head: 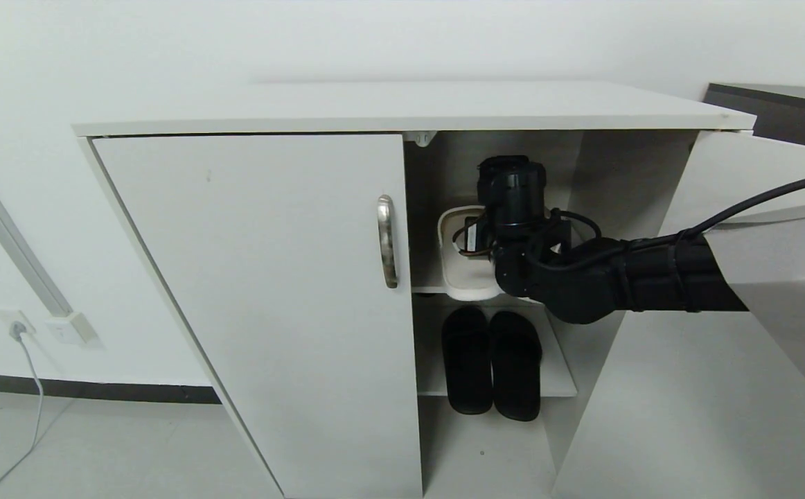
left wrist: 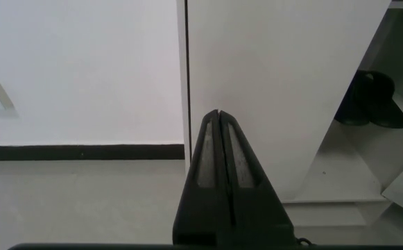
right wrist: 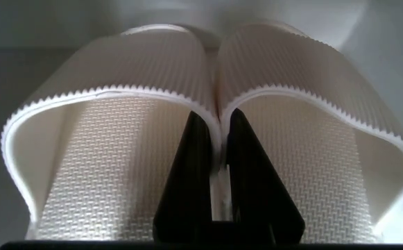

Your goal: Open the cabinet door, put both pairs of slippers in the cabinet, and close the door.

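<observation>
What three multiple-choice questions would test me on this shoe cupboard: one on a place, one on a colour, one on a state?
1. Where do the black slippers lie? A upper shelf; B lower shelf; C floor.
2. Colour of the pinched slippers in the right pincer? A white; B red; C blue.
3. The cabinet's right door is: A shut; B open; C missing.
Answers: 1 B, they rest on the lower board; 2 A, ribbed white straps show; 3 B, it stands swung outward.

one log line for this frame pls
right gripper: shut on white slippers, at upper shelf | black slippers: lower shelf | right door: open | left door: shut | left gripper: shut, empty
</observation>
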### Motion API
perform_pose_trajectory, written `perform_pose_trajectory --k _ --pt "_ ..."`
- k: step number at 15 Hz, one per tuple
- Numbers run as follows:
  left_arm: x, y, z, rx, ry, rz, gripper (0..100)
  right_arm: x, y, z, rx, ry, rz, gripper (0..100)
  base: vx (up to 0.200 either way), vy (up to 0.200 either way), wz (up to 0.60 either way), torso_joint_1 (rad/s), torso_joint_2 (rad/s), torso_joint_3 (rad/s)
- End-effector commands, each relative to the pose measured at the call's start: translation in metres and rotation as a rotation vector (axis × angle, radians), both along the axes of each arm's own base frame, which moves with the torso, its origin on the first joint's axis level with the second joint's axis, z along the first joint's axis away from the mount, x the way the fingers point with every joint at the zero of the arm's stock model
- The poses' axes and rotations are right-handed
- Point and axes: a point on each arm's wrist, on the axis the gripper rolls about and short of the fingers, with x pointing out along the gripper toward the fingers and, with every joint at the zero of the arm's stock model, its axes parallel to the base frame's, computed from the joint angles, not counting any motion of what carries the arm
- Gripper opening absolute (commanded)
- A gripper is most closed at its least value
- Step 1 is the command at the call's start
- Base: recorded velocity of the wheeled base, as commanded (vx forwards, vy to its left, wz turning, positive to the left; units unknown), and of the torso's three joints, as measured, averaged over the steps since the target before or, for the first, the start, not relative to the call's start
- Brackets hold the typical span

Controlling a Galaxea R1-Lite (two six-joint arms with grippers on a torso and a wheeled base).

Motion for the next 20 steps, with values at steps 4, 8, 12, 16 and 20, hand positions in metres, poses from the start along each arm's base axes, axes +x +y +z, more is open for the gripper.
perform_pose_trajectory --k 4,8,12,16,20 --pt "0.0 0.0 0.0 0.001 0.0 0.0 0 0.005 -0.005 -0.002 -0.006 0.01 -0.004 0 0.0 0.0 0.0 0.0 0.0 0.0" --pt "0.0 0.0 0.0 0.002 0.0 -0.001 0 0.006 -0.006 -0.003 -0.011 0.016 -0.007 0 0.0 0.0 0.0 0.0 0.0 0.0" --pt "0.0 0.0 0.0 0.001 0.0 -0.001 0 0.007 -0.005 -0.006 -0.014 0.021 -0.007 0 0.0 0.0 0.0 0.0 0.0 0.0" --pt "0.0 0.0 0.0 0.001 0.0 -0.001 0 0.007 -0.005 -0.008 -0.014 0.025 -0.007 100 0.0 0.0 0.0 0.0 0.0 0.0" --pt "0.0 0.0 0.0 -0.001 0.0 -0.001 0 -0.009 -0.011 0.0 -0.016 0.029 -0.004 100 0.0 0.0 0.0 0.0 0.0 0.0"
